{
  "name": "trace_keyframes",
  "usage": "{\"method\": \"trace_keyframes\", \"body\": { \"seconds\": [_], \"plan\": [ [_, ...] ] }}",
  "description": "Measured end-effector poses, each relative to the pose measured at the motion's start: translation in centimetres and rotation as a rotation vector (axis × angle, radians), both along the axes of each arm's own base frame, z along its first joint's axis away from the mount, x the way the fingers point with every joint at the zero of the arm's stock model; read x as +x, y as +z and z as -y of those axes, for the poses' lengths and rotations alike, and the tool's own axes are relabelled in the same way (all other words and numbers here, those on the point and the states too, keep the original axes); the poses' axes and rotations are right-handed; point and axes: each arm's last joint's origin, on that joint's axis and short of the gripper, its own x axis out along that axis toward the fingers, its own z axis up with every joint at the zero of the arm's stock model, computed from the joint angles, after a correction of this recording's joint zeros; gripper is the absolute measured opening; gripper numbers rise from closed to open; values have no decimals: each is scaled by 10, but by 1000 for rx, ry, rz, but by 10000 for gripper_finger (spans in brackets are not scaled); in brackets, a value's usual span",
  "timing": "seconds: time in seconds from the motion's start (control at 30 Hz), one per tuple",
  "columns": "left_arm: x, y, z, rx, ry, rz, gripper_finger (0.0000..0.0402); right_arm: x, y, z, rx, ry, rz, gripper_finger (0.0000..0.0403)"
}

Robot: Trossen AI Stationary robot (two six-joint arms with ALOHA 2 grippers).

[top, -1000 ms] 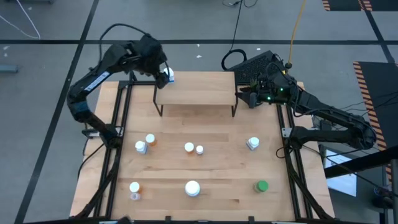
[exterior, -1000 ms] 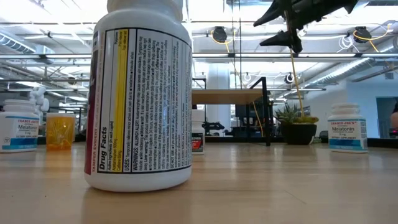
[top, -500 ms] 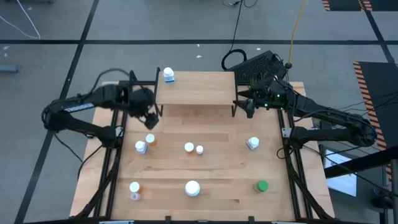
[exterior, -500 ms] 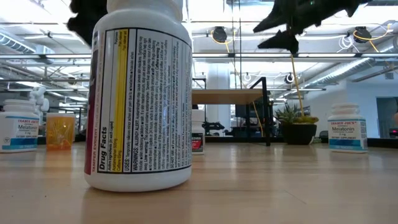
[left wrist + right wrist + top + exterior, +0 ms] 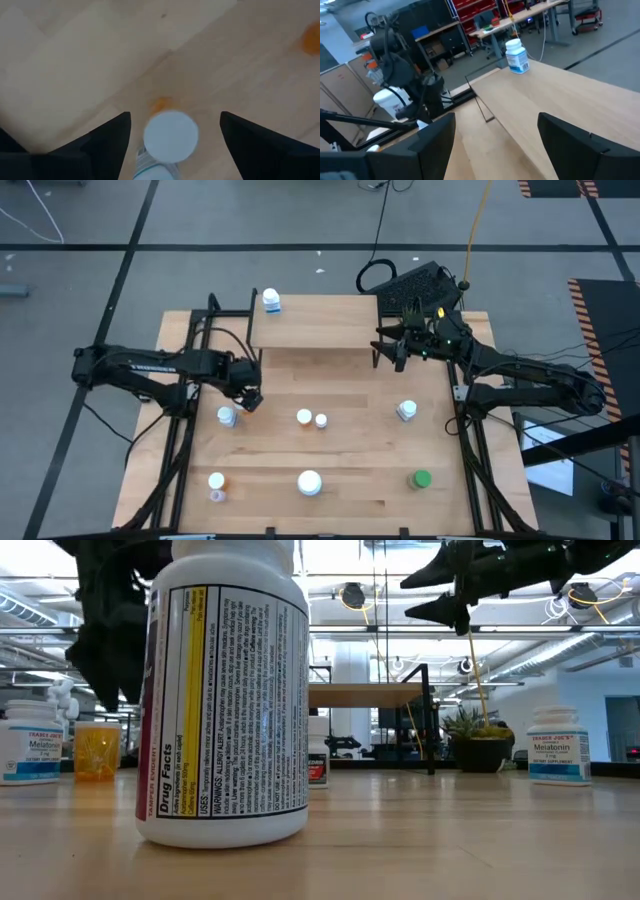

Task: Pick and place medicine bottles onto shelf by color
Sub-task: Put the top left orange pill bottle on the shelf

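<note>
The table fills the middle of the high view, and the shelf sits at its upper centre with one blue-and-white bottle now standing alone on its upper-left corner. A second ago the left gripper was up at that corner with this bottle — it has since let go and swung down to the left-middle of the frame. There it hangs over a white-capped orange bottle that has a blue-and-white bottle just beside it; its fingers are spread wide on either side of the cap, holding nothing. One bottle looks delivered, and the next pick seems about to start. The right gripper waits near the shelf's right end, open and empty — little changed. Several bottles remain on the table.
</note>
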Motion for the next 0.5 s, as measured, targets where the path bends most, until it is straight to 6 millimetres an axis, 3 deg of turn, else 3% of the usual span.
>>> {"method": "trace_keyframes", "body": {
  "seconds": [0.3,0.5],
  "plan": [
    [-3,-22,1,-47,71,-60,368,0,0,0,41,-3,13,279],
    [-7,-32,2,-76,74,-88,370,0,0,0,47,-7,19,279]
  ]
}}
